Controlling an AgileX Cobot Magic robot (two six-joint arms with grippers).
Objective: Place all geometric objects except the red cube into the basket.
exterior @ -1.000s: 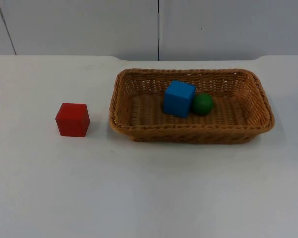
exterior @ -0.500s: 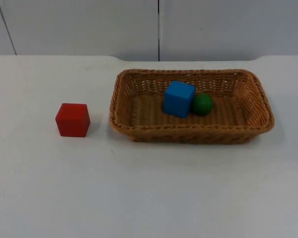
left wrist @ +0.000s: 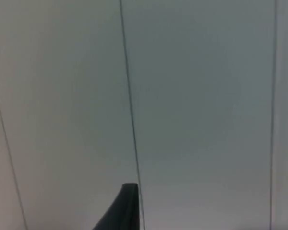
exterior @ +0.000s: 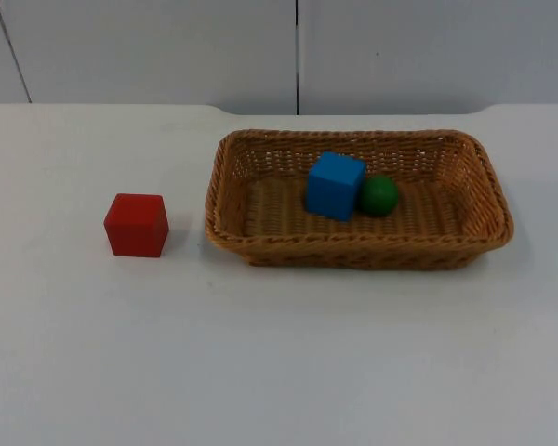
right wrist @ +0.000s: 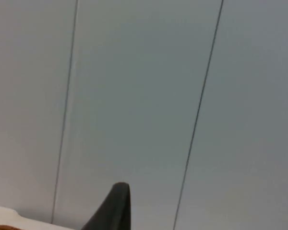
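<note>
Beside basket [exterior: 260, 243], red cube [exterior: 136, 224].

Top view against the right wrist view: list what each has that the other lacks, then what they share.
Top view alone: the red cube on the white table, apart from the basket, which holds the blue cube and, beside it, the green ball.
Right wrist view alone: a black fingertip of the right pincer, raised toward the wall.
Both: the grey partition wall.
</note>
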